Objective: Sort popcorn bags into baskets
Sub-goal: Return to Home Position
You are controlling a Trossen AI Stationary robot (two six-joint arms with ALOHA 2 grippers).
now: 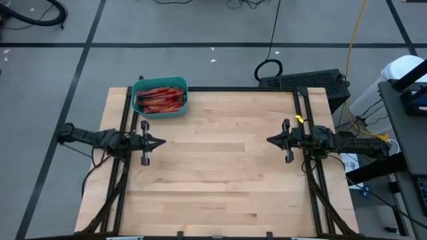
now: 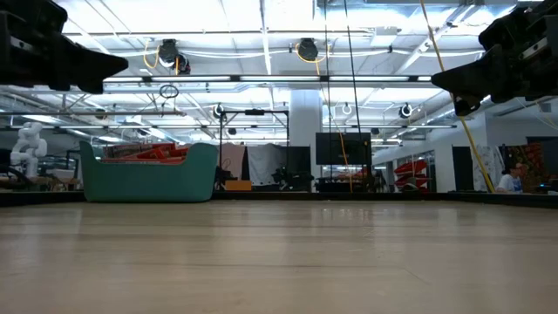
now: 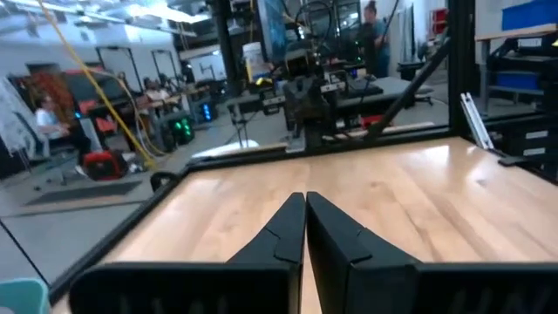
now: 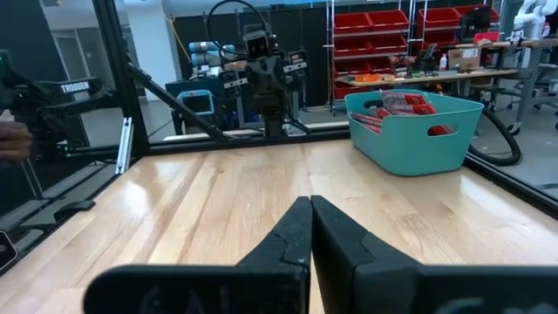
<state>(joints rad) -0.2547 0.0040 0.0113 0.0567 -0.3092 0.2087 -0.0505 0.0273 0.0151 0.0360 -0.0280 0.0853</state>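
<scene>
A teal basket [image 1: 160, 97] stands on the wooden table at its far left corner. Several red popcorn bags [image 1: 161, 99] lie piled inside it; their tops show above the rim in the low view [image 2: 146, 153] and in the right wrist view [image 4: 397, 105]. My left gripper [image 1: 162, 141] is at the table's left edge, raised above the wood, level, pointing right, shut with nothing between its fingers [image 3: 306, 209]. My right gripper [image 1: 269, 141] is at the right edge, level, pointing left, shut and empty [image 4: 310, 214].
Black frame rails [image 1: 213, 89] run along the table's far edge and both sides. The wood between the two grippers [image 1: 213, 167] is bare. A black box with cables [image 1: 303, 81] sits beyond the far right corner. People sit in the room behind the table.
</scene>
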